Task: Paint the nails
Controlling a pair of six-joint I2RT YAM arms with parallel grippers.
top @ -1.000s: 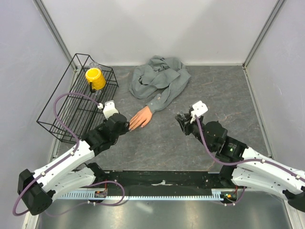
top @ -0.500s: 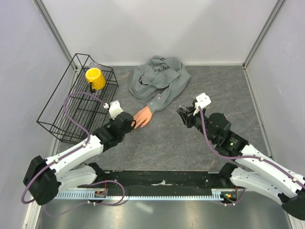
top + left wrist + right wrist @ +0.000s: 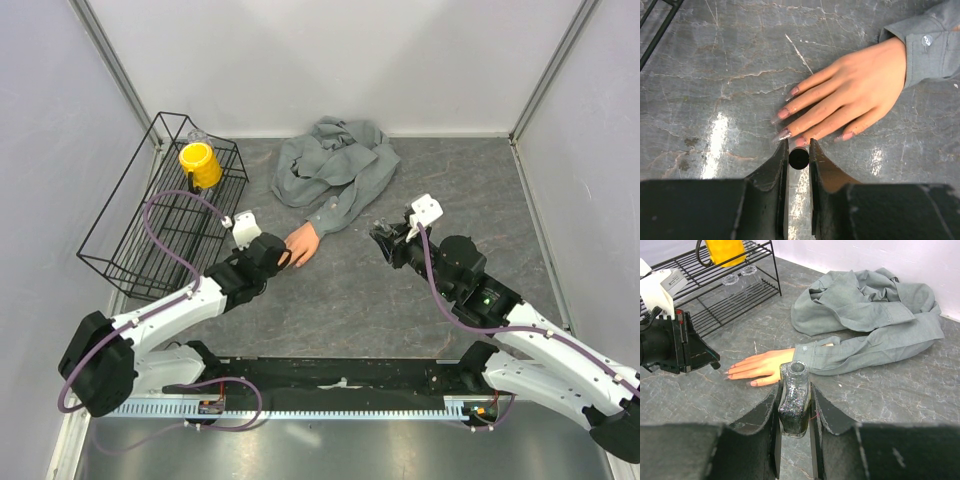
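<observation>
A peach mannequin hand (image 3: pixel 855 95) lies palm down on a grey marbled table (image 3: pixel 715 75), its wrist in the grey sleeve (image 3: pixel 930 50) of a crumpled shirt (image 3: pixel 865 305); the fingers are spread and point toward the left arm. The nails (image 3: pixel 783 113) are long and pinkish; the one nearest the tool looks silvery, as if already coated, though this is hard to confirm. The left gripper (image 3: pixel 799 144) hovers just beside those fingertips, its jaws clamped on a small round black cap (image 3: pixel 799 158), seen end-on; this is probably the polish brush, but the bristles are hidden beneath it. The right gripper (image 3: pixel 795 390) waits to the other side, well apart from the hand, with its jaws squeezed on an uncapped glass bottle (image 3: pixel 794 407) of dark glittery polish, held upright. A black wire rack (image 3: pixel 130 230) holding a yellow cup (image 3: pixel 200 165) stands at the far left. The step in hand appears to be brushing a fingertip; to do it well, the brush should come down gently onto one nail, stroke from base to tip and stay off the skin; pressing hard would likely shove the loose hand; the bottle should remain upright and steady for the next dip.
</observation>
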